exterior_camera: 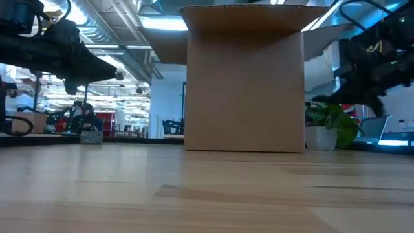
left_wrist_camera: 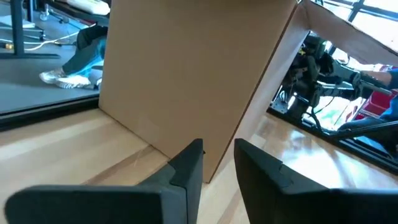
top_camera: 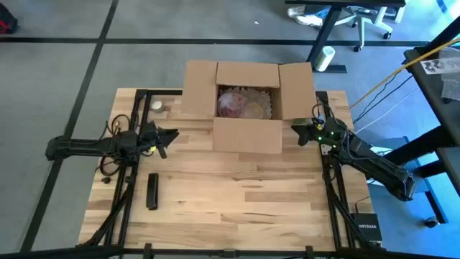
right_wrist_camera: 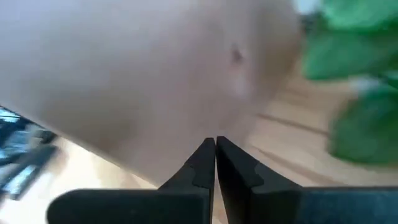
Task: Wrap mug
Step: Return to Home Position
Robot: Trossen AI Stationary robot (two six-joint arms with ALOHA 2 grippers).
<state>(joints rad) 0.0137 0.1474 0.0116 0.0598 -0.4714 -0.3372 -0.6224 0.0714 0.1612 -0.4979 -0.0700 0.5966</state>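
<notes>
The open cardboard box (top_camera: 248, 134) stands on the counter (top_camera: 237, 196). Inside the box lie a red mug (top_camera: 231, 103) and what looks like a yellow mug (top_camera: 256, 108), both under bubble wrap. The left gripper (top_camera: 173, 135) hangs left of the box, fingers a little apart and empty. The right gripper (top_camera: 295, 128) hangs right of the box, fingers pressed together.

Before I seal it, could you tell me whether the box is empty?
No, wrapped bundles lie inside the box.
</notes>
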